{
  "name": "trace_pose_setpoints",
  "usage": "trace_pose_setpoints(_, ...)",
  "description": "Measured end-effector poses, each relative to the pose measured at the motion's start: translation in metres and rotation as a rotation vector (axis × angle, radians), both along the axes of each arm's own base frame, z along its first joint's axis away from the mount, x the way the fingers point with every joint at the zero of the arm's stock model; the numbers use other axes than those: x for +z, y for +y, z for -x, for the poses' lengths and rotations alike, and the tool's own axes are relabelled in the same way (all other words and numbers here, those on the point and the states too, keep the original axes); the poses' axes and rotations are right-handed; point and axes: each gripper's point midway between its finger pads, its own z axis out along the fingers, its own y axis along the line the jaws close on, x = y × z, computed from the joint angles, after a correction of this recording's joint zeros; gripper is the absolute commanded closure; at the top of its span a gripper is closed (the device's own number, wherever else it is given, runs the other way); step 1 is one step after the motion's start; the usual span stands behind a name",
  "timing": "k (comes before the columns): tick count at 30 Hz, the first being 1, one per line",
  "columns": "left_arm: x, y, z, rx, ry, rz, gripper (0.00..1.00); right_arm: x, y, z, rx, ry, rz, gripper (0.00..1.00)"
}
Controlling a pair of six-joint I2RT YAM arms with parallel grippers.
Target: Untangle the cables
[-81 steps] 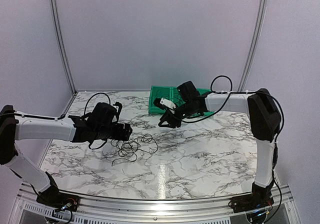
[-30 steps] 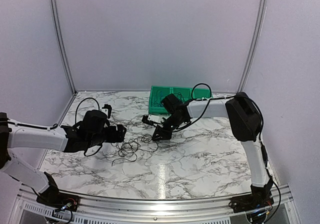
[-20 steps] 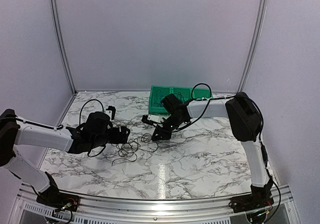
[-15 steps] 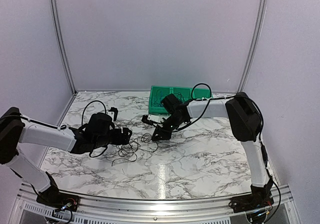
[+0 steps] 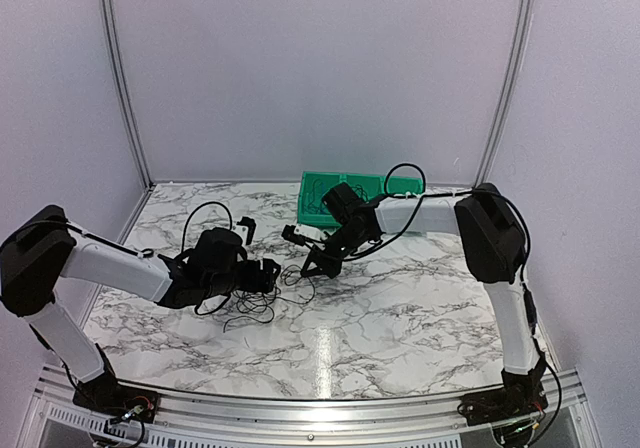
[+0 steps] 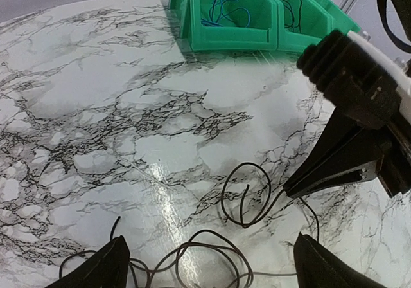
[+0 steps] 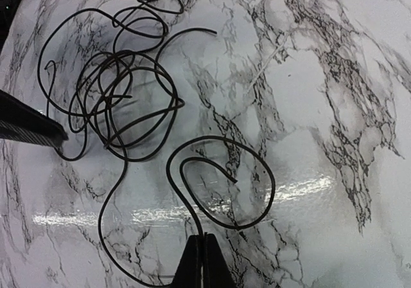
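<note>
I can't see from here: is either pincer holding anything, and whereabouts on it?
The right pincer is shut on one thin cable, just beside its curled end. The left pincer is open, holding nothing.

A white, grey-veined marble-patterned surface [image 5: 420, 308] is enclosed by plain pale lilac walls [image 5: 320, 68]. Two curved silver posts [image 5: 118, 78] are set at its far corners; a bright glare streak [image 5: 322, 346] is reflected towards its near edge.

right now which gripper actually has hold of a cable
The right gripper: its jaws are shut on the cable that curls into a loop beside the tangle. The left gripper stands wide open astride the tangle, gripping nothing.
</note>
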Motion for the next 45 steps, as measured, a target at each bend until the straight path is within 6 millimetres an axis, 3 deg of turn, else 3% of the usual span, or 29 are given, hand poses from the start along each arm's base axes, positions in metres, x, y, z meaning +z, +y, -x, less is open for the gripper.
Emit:
trace_pose_setpoints(7, -0.002, -0.019, -0.001, -0.055, -0.011, 0.002, 0.13, 0.033, 0.006, 0.004, 0.001, 0.009, -0.070, 1.00)
trace_pose_setpoints(14, -0.007, -0.033, -0.005, -0.083, -0.014, 0.004, 0.20, 0.042, 0.009, 0.009, 0.004, 0.041, -0.102, 1.00)
trace_pose_setpoints(18, -0.013, -0.034, -0.011, -0.063, -0.019, -0.012, 0.29, 0.053, 0.011, 0.013, 0.009, 0.058, -0.127, 1.00)
trace_pose_setpoints(20, -0.016, -0.035, -0.016, -0.049, -0.024, -0.017, 0.39, 0.063, 0.012, 0.016, 0.019, 0.062, -0.149, 1.00)
trace_pose_setpoints(24, -0.021, -0.037, -0.027, -0.030, -0.032, -0.013, 0.61, 0.097, 0.011, 0.024, 0.040, 0.048, -0.200, 1.00)
trace_pose_setpoints(28, -0.023, -0.035, -0.041, -0.015, -0.042, 0.003, 0.84, 0.154, 0.007, 0.032, 0.063, -0.025, -0.277, 1.00)
trace_pose_setpoints(32, -0.021, -0.031, -0.049, 0.002, -0.049, 0.029, 0.95, 0.211, -0.003, 0.043, 0.078, -0.120, -0.350, 1.00)
trace_pose_setpoints(35, -0.016, -0.029, -0.054, 0.010, -0.064, 0.054, 0.89, 0.240, -0.013, 0.052, 0.082, -0.177, -0.387, 1.00)
trace_pose_setpoints(38, -0.018, -0.023, -0.047, 0.002, -0.071, 0.067, 0.67, 0.250, -0.021, 0.055, 0.077, -0.216, -0.399, 1.00)
trace_pose_setpoints(42, -0.012, -0.007, -0.022, -0.031, -0.088, 0.093, 0.51, 0.234, -0.023, 0.050, 0.062, -0.213, -0.372, 1.00)
trace_pose_setpoints(45, 0.015, -0.004, -0.006, -0.080, -0.131, 0.162, 0.45, 0.211, -0.023, 0.045, 0.044, -0.184, -0.331, 1.00)
